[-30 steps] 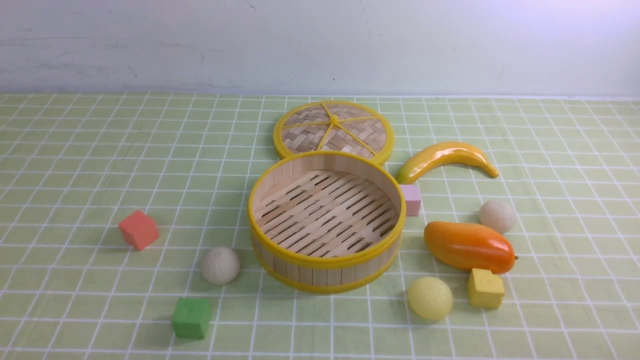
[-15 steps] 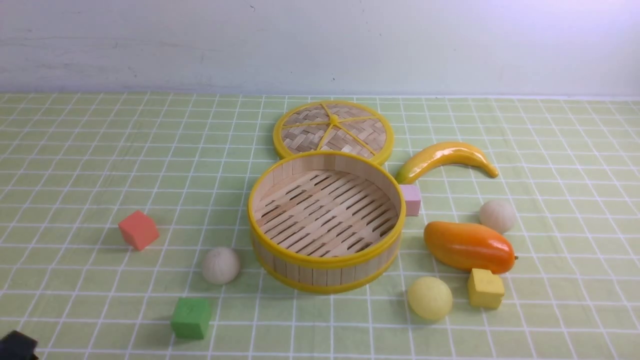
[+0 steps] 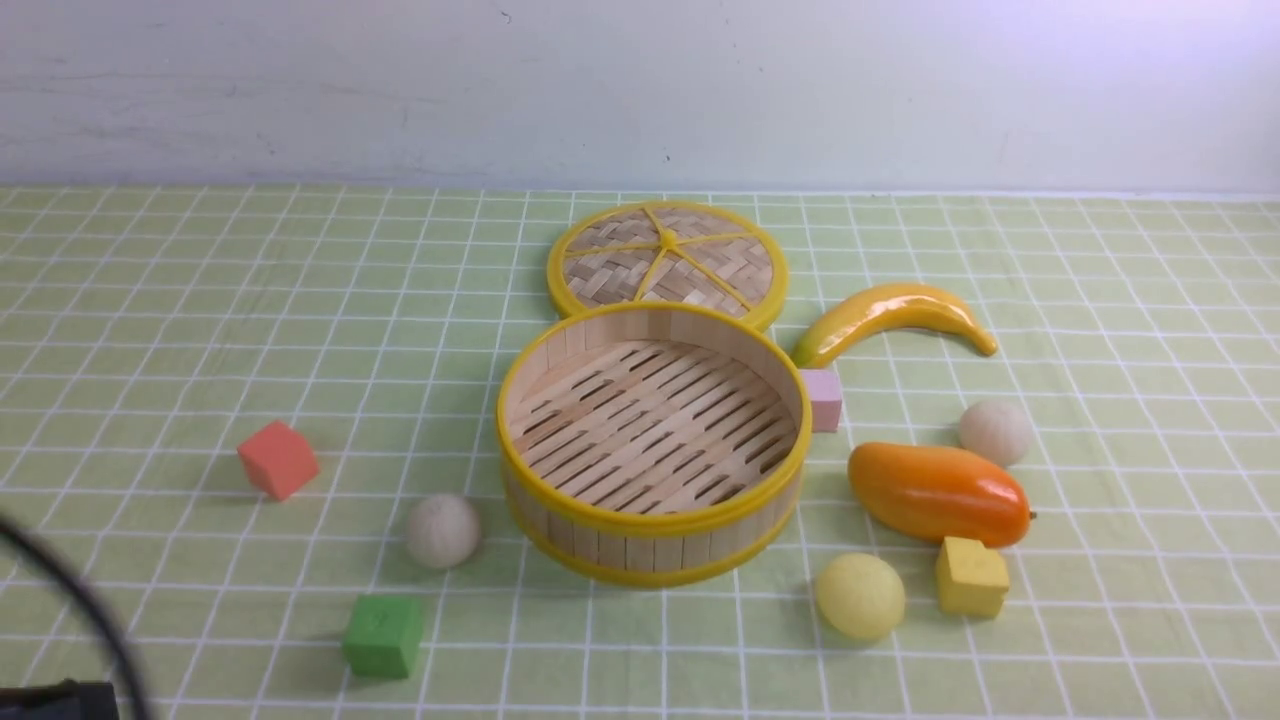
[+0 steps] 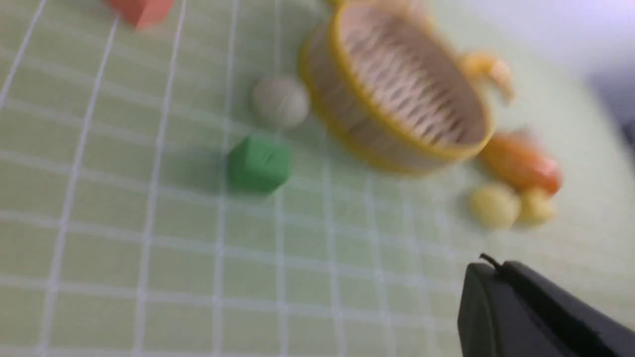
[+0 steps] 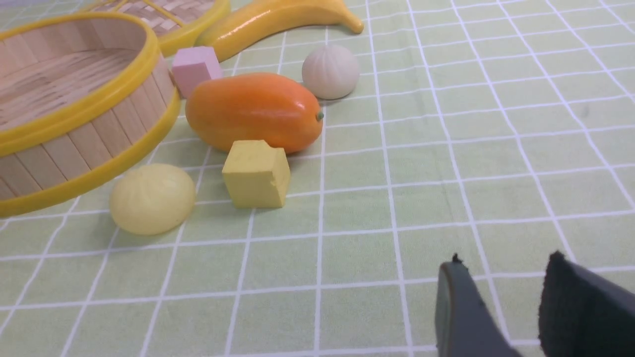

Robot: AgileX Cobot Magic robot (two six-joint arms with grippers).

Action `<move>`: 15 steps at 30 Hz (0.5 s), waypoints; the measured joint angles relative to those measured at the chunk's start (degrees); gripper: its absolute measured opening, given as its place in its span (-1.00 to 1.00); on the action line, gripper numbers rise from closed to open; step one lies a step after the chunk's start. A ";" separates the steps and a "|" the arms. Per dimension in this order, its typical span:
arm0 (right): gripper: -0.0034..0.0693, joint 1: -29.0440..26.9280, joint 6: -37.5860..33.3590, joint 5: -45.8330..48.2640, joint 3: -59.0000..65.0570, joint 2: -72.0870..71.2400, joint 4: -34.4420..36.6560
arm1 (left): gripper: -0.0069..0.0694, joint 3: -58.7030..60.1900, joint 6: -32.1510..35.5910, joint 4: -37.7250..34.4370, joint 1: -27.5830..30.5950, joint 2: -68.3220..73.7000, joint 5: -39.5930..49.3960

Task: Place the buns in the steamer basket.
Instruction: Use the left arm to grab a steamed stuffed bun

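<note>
Lying on the worktop (image 3: 200,300) outside the steamer basket (image 3: 650,530): an off-white bun (image 3: 443,530) near-left, a yellow bun (image 3: 860,596) near-right, a second off-white bun (image 3: 995,432) right, beyond the mango (image 3: 938,493). Left hand (image 4: 488,280) closed, empty; right hand (image 5: 506,263) open, empty. Risk: a nudged bun rolls away. Only the right wrist view shows pleats; the left wrist view is blurred.

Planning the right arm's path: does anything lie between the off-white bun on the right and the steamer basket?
Yes: the orange mango and the pink cube lie between that bun and the steamer basket. A carry lifted over them looks safer.
</note>
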 joint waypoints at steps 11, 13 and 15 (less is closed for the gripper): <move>-0.24 0.00 0.00 0.00 0.00 0.00 -0.11 | -0.85 -19.69 11.96 3.21 -9.66 46.73 -0.16; -0.24 0.00 0.00 0.00 0.00 0.00 -0.11 | -0.85 -23.27 10.70 4.50 -13.49 50.25 -1.14; -0.24 0.00 0.00 0.00 0.00 0.00 -0.11 | -0.85 -27.19 8.89 6.37 -15.28 54.21 -1.40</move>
